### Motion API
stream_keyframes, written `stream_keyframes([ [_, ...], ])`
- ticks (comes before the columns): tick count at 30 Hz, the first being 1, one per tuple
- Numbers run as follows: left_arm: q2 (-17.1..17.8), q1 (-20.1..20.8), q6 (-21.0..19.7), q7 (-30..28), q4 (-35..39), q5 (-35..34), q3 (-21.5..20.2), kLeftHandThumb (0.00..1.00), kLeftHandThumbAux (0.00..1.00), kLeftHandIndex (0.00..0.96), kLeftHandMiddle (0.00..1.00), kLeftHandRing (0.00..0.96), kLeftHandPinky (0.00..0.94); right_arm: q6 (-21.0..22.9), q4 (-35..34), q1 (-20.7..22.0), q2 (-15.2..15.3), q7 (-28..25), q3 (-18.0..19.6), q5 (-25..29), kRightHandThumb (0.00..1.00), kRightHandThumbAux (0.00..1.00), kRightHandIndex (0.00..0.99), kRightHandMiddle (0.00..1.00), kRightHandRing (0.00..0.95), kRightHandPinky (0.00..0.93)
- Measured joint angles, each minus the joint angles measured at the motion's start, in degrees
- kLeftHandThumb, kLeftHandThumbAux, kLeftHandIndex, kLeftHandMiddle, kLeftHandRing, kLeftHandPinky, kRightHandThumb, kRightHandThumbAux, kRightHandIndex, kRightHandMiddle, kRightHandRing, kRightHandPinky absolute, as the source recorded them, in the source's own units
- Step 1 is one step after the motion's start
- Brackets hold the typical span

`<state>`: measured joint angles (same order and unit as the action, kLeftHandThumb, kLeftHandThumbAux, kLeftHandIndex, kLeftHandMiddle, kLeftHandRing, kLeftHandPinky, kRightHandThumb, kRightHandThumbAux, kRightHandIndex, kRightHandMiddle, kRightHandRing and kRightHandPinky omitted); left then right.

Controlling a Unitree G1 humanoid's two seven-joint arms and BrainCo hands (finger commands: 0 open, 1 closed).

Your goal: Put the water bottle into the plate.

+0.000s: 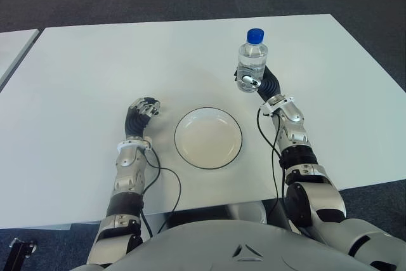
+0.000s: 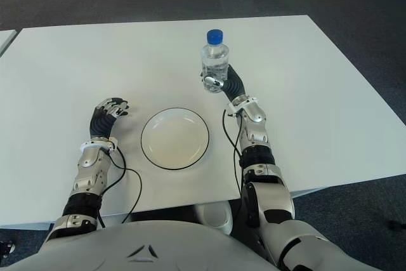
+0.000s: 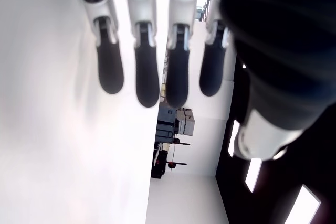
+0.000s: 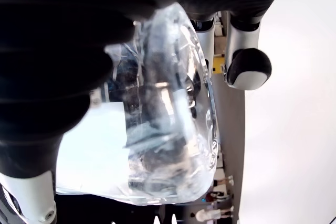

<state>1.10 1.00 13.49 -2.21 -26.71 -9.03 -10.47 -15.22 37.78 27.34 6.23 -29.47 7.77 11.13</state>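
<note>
Fingers (image 4: 247,69) of the right hand (image 1: 254,82) are wrapped around the water bottle (image 1: 252,61), which is held upright over the white tabletop (image 1: 89,74), beyond the plate (image 1: 208,138) and toward the robot's right of it. The plate is judged reachable by drawing the bottle back and leftward. The left hand (image 1: 144,111) shows left of the plate, loosely curled, holding nothing.
</note>
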Motion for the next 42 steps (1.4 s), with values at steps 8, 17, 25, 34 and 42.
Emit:
stream_keyframes([
  [8, -0.07, 0.49, 1.31, 0.00, -0.24, -0.53, -0.33, 0.701, 0.722, 0.418, 0.430, 0.446, 0.449, -10.31, -7.29, -5.13, 2.30, 5.18, -7.09, -13.84, 0.714, 0.715, 0.440, 0.907, 0.906, 0.898],
  [17, -0.19, 0.60, 1.30, -0.05, -1.44, -1.13, -0.44, 0.700, 0.722, 0.418, 0.430, 0.450, 0.448, -16.63, -8.40, -10.30, -3.15, 10.10, -11.21, -15.60, 0.714, 0.714, 0.441, 0.904, 0.906, 0.893],
  [25, -0.16, 0.53, 1.36, -0.32, -1.42, -1.21, -0.40, 0.698, 0.723, 0.417, 0.432, 0.453, 0.452, -15.36, -8.28, -9.01, -3.84, 7.00, -10.12, -8.31, 0.713, 0.716, 0.440, 0.909, 0.905, 0.890],
  [34, -0.13, 0.46, 1.36, -0.44, -1.25, -1.37, -0.38, 0.699, 0.723, 0.418, 0.435, 0.456, 0.451, -12.61, -8.27, -8.63, -3.80, 5.85, -9.22, -6.13, 0.710, 0.718, 0.439, 0.920, 0.909, 0.899],
  [42, -0.04, 0.28, 1.36, -0.44, -1.08, -1.35, -0.27, 0.699, 0.723, 0.417, 0.432, 0.452, 0.453, -17.50, -8.43, -8.78, -3.32, 11.20, -9.37, -11.56, 0.711, 0.716, 0.440, 0.914, 0.910, 0.897],
])
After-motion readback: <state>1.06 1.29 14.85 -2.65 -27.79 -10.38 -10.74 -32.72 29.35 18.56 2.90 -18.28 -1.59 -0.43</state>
